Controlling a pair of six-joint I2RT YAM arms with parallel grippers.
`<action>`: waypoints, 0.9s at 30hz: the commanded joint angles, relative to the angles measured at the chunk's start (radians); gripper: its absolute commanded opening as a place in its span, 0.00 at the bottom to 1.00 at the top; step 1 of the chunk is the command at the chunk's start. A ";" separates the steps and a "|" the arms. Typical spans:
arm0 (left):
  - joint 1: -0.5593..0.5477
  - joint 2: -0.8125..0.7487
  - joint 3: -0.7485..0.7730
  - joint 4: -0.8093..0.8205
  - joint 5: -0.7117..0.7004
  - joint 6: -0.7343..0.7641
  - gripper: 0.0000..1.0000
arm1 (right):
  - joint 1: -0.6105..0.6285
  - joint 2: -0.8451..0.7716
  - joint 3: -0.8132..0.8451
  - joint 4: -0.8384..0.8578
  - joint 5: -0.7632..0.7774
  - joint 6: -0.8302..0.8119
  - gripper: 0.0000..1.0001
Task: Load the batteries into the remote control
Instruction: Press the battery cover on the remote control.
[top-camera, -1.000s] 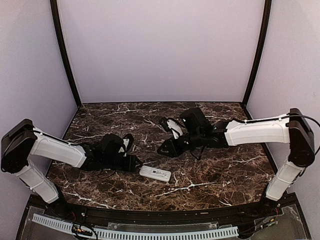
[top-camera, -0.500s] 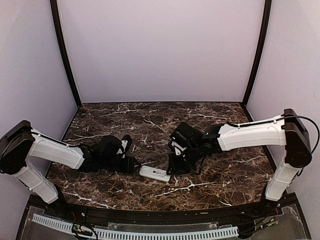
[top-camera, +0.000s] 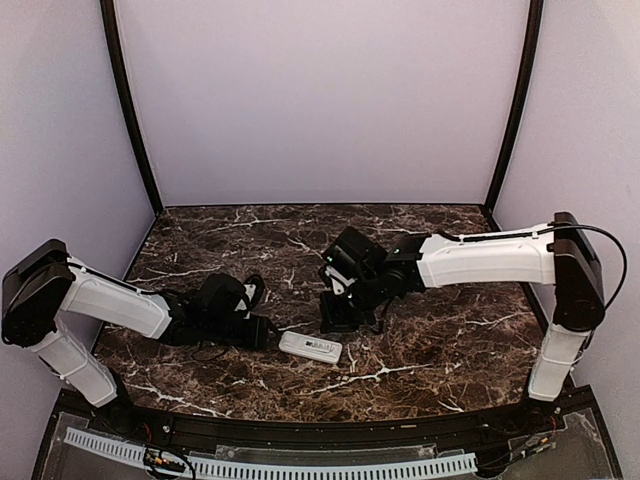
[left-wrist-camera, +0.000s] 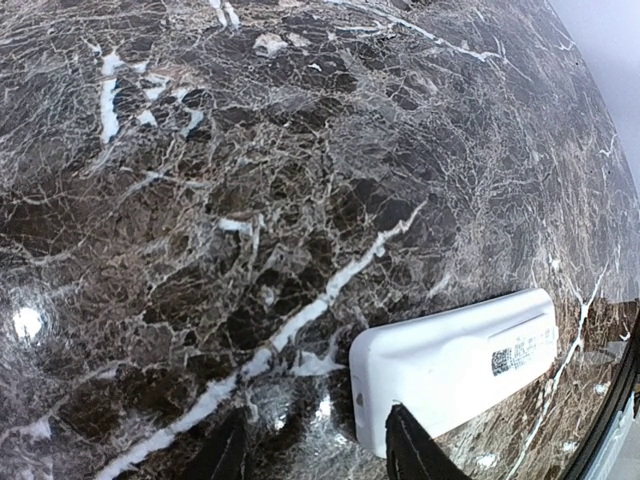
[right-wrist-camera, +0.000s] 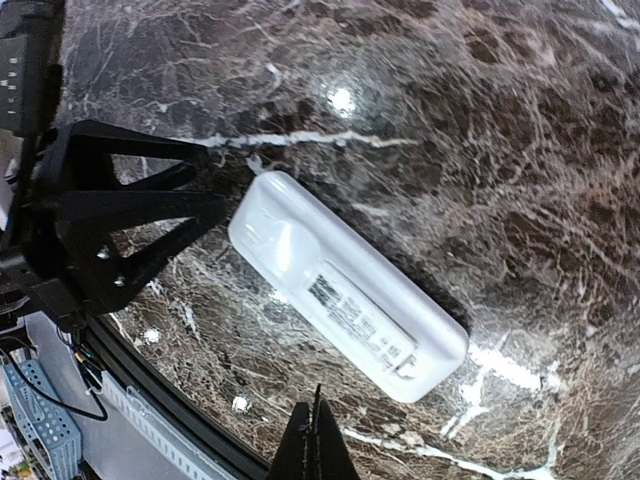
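Swinging in toward the left arm since a second ago, the right arm (top-camera: 480, 262) has brought its wrist down from a raised pose, and its jaws have gone from parted to clenched; the remote and the left arm lie where they did.

The dark marble table (top-camera: 450, 340) carries everything. The left arm (top-camera: 110, 300) stretches low across it from its own side, wrist close to the surface. The right arm reaches over from the other side, with its wrist tipped down at the marble.

The remote control (top-camera: 310, 346) lies flat on the table, plain white back up, between the two wrists. A small printed label (right-wrist-camera: 360, 320) sits on that back, toward the end farther from the left jaws.

The left gripper (left-wrist-camera: 315, 430) stands released, with bare marble showing in the gap between its jaws. The remote's near end pokes partway into that gap, right up against one finger (left-wrist-camera: 415, 450) and well clear of the other. Whether that finger actually touches the plastic cannot be told.

The right gripper (right-wrist-camera: 315, 425) is clenched tight, its fingers pressed into a single wedge with nothing visible between them. The remote lies just ahead of those closed tips, set slantwise across their line and apart from them.
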 joint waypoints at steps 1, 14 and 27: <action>0.007 -0.008 0.001 -0.023 -0.012 -0.007 0.45 | 0.005 0.059 0.067 -0.020 0.015 -0.068 0.00; 0.007 0.000 0.005 -0.023 -0.012 -0.004 0.45 | -0.005 0.181 -0.053 0.103 -0.034 -0.050 0.00; 0.007 -0.004 0.004 -0.021 -0.012 -0.001 0.45 | -0.006 0.076 0.083 0.024 -0.005 -0.111 0.00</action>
